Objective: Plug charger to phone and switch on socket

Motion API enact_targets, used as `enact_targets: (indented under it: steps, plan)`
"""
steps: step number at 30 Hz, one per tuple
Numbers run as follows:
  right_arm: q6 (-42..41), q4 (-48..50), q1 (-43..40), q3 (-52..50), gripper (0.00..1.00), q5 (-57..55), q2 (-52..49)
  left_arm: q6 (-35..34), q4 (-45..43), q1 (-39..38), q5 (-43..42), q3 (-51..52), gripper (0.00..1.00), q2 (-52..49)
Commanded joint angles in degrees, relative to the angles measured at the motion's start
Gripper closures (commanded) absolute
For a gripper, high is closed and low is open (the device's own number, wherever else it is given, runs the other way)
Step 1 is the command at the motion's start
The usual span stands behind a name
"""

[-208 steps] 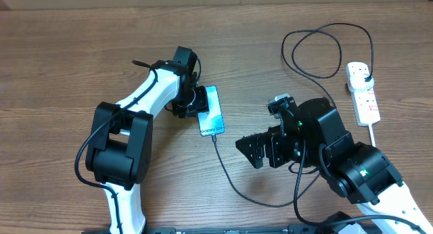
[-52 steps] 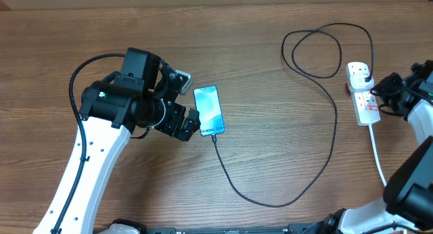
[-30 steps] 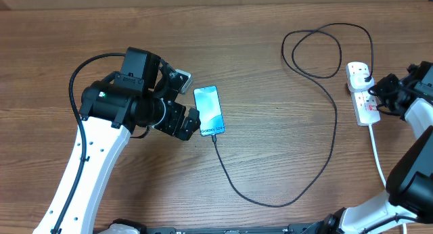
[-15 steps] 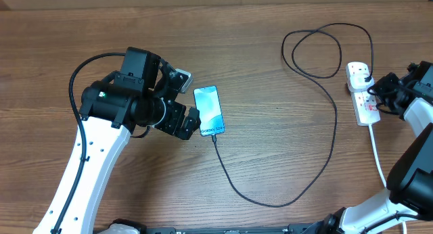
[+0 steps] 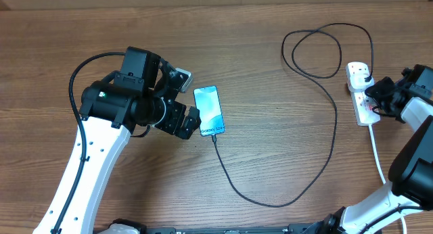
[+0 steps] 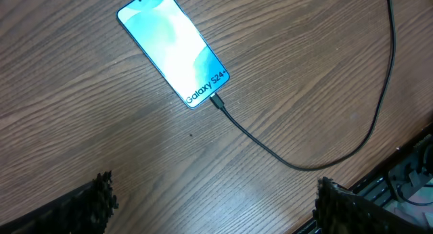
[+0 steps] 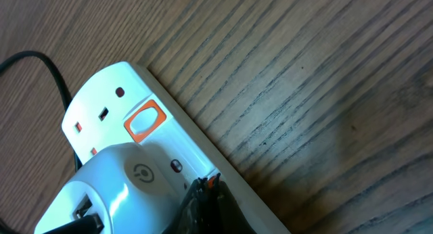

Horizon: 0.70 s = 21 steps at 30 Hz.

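Note:
The phone (image 5: 209, 111) lies flat on the wooden table with its blue screen lit. In the left wrist view the phone (image 6: 174, 48) has the charger's connector (image 6: 216, 101) seated in its bottom edge. The thin black charger cable (image 5: 334, 129) runs from there in a wide curve and loops up to the socket (image 5: 360, 77) at the right. My left gripper (image 5: 191, 124) stands open just left of the phone, touching nothing. My right gripper (image 7: 205, 188) is shut, its tips pressed on a reddish switch of the white socket (image 7: 108, 102), next to a plug body (image 7: 118, 186).
A second orange switch (image 7: 144, 122) sits further along the strip. The socket's white cord (image 5: 376, 153) trails toward the table's front edge. The charger cable's loops (image 5: 318, 51) lie at the back of the table, left of the socket.
Over the last second my right gripper has crept slightly left onto the socket. The left arm, the phone and the cable have not moved.

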State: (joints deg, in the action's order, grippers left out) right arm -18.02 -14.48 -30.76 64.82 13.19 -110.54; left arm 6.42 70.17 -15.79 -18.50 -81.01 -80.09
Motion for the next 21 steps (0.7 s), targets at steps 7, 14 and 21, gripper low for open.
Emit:
enact_targets:
  steps: [7, 14, 21]
  plan:
    - [0.1, 0.3, 0.0, 1.2, 0.96, 2.2, -0.7, 0.0, -0.5, -0.4, -1.0, -0.1, 0.0, 0.1]
    - [0.5, -0.7, 1.0, 1.2, 0.96, 3.6, -0.7, 0.0, -0.8, -0.4, -1.0, -0.1, 0.0, 0.1]
    - [0.5, -1.7, 2.9, 1.2, 0.96, 3.6, -0.7, 0.0, -0.8, -0.4, -1.0, -0.1, 0.01, 0.1]
